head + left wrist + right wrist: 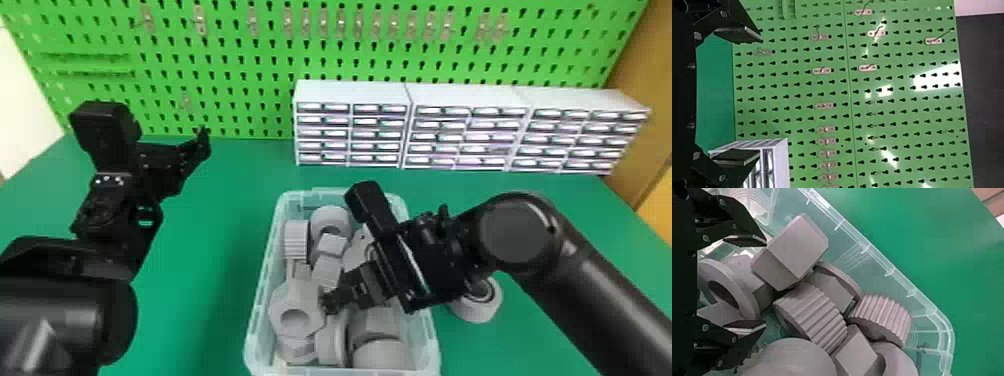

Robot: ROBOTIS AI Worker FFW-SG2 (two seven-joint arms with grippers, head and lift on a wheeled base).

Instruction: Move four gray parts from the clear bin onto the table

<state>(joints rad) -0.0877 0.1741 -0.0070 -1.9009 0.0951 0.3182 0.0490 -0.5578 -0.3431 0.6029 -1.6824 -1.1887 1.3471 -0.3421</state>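
Observation:
My right gripper (332, 300) is low inside the clear bin (434, 340), over the gray parts (295, 312). In the right wrist view the right gripper (765, 284) is open, with a flanged gray part (728, 290) lying between and beyond its fingers and a hex-shaped part (797, 246) close to one fingertip. Ribbed gray parts (811, 315) lie farther along the bin. One round gray part (477, 302) rests on the green table, right of the bin. My left gripper (200, 142) is parked above the table at the left; in the left wrist view the left gripper (760, 96) stands open, holding nothing.
White drawer cabinets (350, 120) line the back of the table (200, 280), in front of a green pegboard (240, 60). The bin's side walls stand close around the right gripper. My right forearm extends over the table's right side.

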